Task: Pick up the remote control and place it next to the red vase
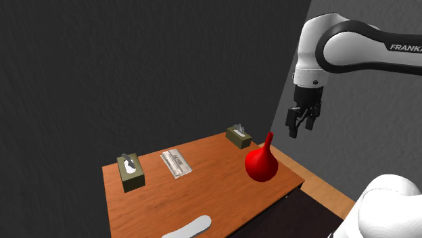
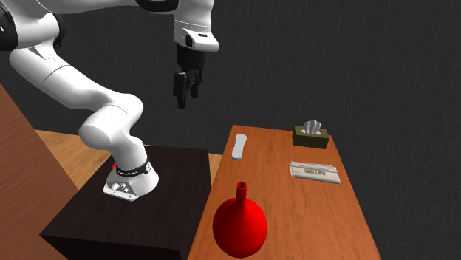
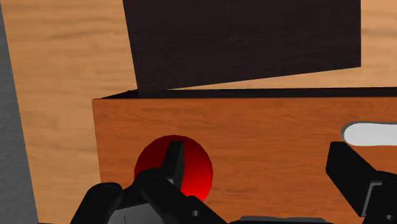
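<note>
The remote control [image 1: 189,227], drawn pale grey, lies flat on the wooden desk [image 1: 203,193] close to the edge that faces the stand [image 2: 133,214], well apart from the red vase [image 1: 261,164], which stands upright farther along that same side. The arm [image 1: 352,44] holds the jaws high above the desk, apart and empty; in the wrist view the two black fingers [image 3: 172,159] stand wide of each other, with the vase showing beside one and one rounded end of the remote beyond the other. Nothing has been picked up, so the approach to the remote is the step in hand. The remote looks like a long, slim, stiff slab with rounded ends, probably light and fairly smooth, and it sits very low on the desk. The best hold is likely across its narrow width near the middle, with the jaws coming straight down until the tips almost meet the wood. A grip near one end could let it swing or slip. The round-bellied, narrow-necked vase looks easy to tip, so the remote should go down just beside it without a nudge. Two tissue boxes [image 1: 130,170] and a flat packet [image 1: 175,163] sit toward the far side, clear of that path.
</note>
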Robot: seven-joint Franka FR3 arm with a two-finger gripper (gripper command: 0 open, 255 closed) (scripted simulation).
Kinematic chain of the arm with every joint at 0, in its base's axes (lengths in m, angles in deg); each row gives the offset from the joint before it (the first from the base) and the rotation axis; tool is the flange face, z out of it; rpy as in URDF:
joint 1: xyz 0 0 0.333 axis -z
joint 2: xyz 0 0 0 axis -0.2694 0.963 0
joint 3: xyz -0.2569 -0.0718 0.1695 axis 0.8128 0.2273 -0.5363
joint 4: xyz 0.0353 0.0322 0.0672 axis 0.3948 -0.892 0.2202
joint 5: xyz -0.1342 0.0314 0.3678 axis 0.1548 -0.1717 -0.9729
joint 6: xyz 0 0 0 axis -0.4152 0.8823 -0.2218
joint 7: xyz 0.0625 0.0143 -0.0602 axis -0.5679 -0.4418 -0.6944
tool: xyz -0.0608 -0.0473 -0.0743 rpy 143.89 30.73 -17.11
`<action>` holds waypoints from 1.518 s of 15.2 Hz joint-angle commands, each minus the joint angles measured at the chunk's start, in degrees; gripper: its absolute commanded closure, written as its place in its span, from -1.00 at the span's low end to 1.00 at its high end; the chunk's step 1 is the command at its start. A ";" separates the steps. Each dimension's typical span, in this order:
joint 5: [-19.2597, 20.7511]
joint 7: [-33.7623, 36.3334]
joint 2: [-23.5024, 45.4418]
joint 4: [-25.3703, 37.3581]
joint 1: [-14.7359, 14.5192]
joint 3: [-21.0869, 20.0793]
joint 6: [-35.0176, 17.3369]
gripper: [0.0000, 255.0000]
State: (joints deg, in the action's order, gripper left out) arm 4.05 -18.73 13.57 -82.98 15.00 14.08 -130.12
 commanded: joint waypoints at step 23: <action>-29.49 54.60 5.91 -21.91 1.55 -34.12 -35.65 -1.00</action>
State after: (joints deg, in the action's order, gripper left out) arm -24.02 32.95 17.17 -104.72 16.20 -17.56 -162.55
